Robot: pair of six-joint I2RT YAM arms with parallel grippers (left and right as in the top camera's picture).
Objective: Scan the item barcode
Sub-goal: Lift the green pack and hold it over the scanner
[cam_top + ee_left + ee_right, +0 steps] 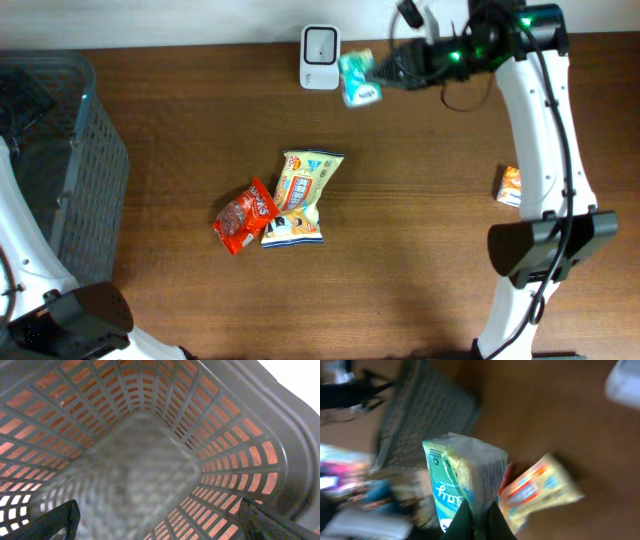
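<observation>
My right gripper (378, 70) is shut on a teal and white packet (358, 78), holding it in the air just right of the white barcode scanner (320, 58) at the table's back edge. In the right wrist view the packet (462, 475) rises from between my two dark fingers (459, 522), pinched at its lower edge. My left gripper (160, 522) stands open inside the grey basket (260, 425), with nothing between its fingers (60, 520).
A yellow snack bag (303, 180) and a red packet (243, 216) lie together mid-table. An orange packet (509, 186) lies at the right, beside the right arm. The basket (95, 180) fills the left side.
</observation>
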